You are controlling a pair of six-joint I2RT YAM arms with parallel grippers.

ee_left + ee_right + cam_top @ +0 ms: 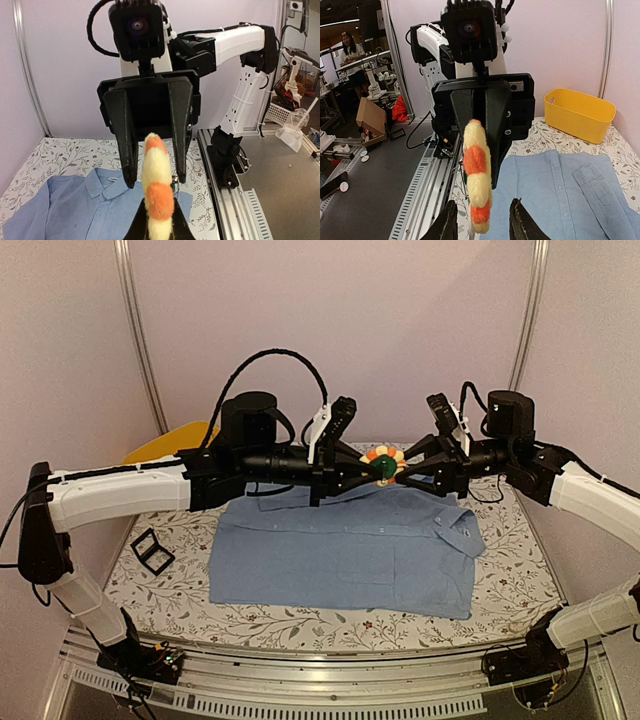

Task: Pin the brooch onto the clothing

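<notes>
Hanging in mid-air above the collar end of the shirt (340, 550), the brooch (384, 462) sits right where our two arms meet. We've got the left gripper (156, 216) pinched on its lower edge, while the right gripper (481, 219) stands spread, one finger either side and neither seeming to touch.

Here's our worry: if the right fingers close off-centre, they could twist the soft disc out of the left's narrow grip, and it drops onto the cloth or the patterned table (300, 625). Let go too early and we get the same result.

Both wrist views show the brooch edge-on, so we can't make out the pin or clasp. The left fingertips are also partly hidden behind the brooch.
</notes>
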